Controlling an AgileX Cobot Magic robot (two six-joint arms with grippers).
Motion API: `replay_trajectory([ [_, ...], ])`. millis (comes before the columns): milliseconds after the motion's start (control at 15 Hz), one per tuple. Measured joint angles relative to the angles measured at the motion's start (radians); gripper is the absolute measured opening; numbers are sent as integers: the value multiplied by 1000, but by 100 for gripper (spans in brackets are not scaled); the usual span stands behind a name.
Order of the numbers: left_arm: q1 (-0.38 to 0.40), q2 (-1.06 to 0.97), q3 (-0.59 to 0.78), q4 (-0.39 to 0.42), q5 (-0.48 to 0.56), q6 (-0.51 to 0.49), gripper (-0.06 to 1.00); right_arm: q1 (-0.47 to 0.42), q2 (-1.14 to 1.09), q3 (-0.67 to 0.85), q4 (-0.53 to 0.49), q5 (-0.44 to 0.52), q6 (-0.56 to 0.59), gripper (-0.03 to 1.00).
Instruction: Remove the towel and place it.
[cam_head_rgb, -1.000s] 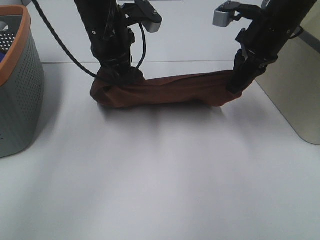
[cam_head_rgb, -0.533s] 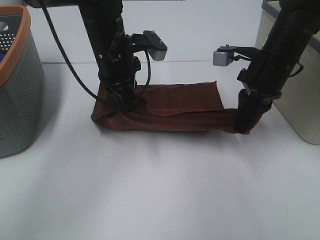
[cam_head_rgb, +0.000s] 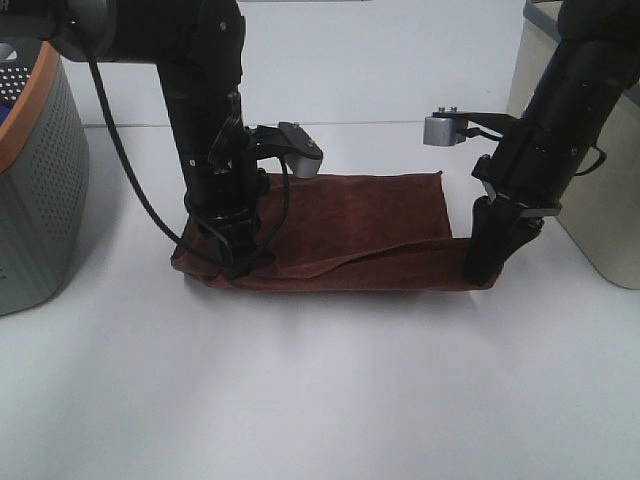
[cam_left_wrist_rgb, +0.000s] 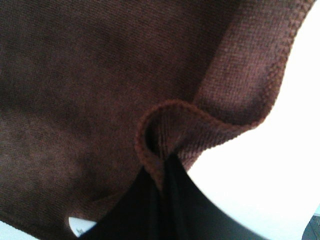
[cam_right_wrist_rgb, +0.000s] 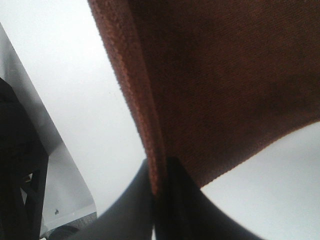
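Two arms are down on your white table (cam_head_rgb: 330, 390), one at each near corner of the towel (cam_head_rgb: 370, 225). Largest thing first: that table fills the exterior high view, with a grey perforated basket (cam_head_rgb: 35, 210) with an orange rim at its left edge and a pale beige bin (cam_head_rgb: 600, 215) at its right edge. Between them you see the towel, dark reddish-brown, lying mostly flat on the table, its far edge spread out and its near edge doubled into a long fold that runs from one gripper to the other. Your left gripper (cam_head_rgb: 232, 262) stands nearly upright over the towel's left near corner, jaws clenched on a pinch of cloth; the left wrist view shows the hem (cam_left_wrist_rgb: 165, 107) curled into the closed fingertips (cam_left_wrist_rgb: 150, 200). Your right gripper (cam_head_rgb: 482, 268) leans in at the towel's right near corner, jaws likewise clamped on the towel's edge, with the cloth (cam_right_wrist_rgb: 225, 80) rising straight from the fingertips (cam_right_wrist_rgb: 170, 205) in the right wrist view.
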Motion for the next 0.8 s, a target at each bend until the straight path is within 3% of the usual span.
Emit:
replay_trajectory([
  [333, 0, 0, 0, -30, 5, 13, 9, 0, 0, 73, 29, 4, 3, 5],
  [467, 0, 0, 0, -31, 7, 12, 14, 0, 0, 85, 56, 3, 4, 12],
  [600, 0, 0, 0, -36, 8, -15, 25, 0, 0, 88, 67, 1, 25, 26],
  [800, 0, 0, 7, -39, 8, -68, 56, 0, 0, 88, 71, -24, 107, 58],
])
